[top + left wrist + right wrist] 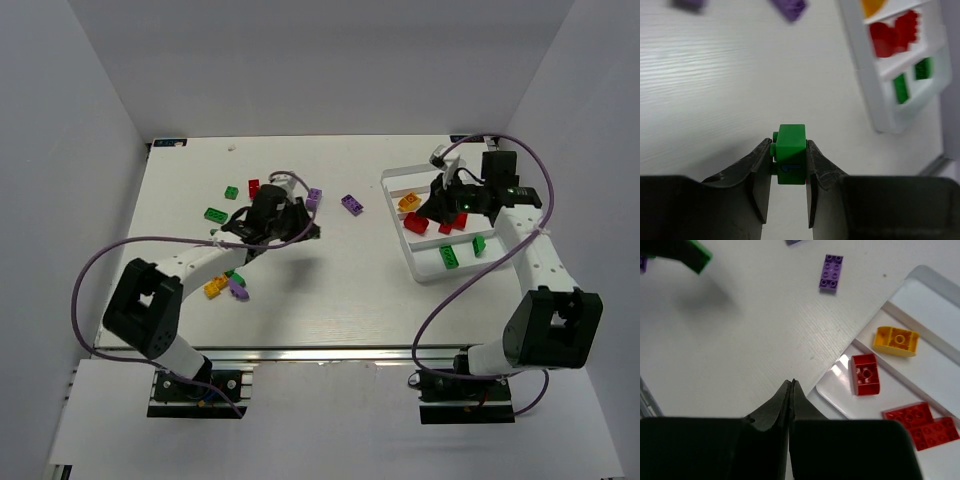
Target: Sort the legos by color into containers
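left hand [789, 156] clamps green lego [790, 142]

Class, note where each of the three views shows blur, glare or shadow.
Top external view: a bright band runs along the white table's near edge. Left wrist view: the green plastic brick in the left gripper is sharp, the purple brick at the top is blurred. Right wrist view: a blurred green shape casts a soft shadow; glare sits on the white plastic tray.
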Robot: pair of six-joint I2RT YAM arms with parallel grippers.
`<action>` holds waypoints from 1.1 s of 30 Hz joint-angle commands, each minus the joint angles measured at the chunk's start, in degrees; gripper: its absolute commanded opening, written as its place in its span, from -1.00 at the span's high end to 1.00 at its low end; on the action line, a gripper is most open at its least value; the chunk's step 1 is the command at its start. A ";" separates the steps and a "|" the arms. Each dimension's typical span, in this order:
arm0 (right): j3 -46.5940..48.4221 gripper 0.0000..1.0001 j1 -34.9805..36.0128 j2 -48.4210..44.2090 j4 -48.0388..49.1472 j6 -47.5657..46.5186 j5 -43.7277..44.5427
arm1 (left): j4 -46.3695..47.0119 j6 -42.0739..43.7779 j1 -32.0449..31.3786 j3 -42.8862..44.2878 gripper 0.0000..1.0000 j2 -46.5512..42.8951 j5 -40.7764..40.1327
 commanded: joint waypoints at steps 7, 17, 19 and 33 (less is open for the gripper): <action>1.28 1.00 -3.92 -8.06 10.31 6.87 6.08 | 22.17 -13.39 -14.00 16.63 0.70 20.83 8.09; 0.14 1.00 -7.26 -9.99 9.34 7.31 2.92 | 23.24 -17.26 -19.73 37.91 0.69 40.00 6.87; -0.30 1.00 -7.61 -10.17 9.51 7.22 2.48 | 21.83 -17.35 -20.43 41.59 0.68 42.80 6.34; -0.83 0.82 -9.99 -9.90 10.66 9.24 0.28 | 15.06 -16.47 -22.81 47.76 0.08 46.60 2.91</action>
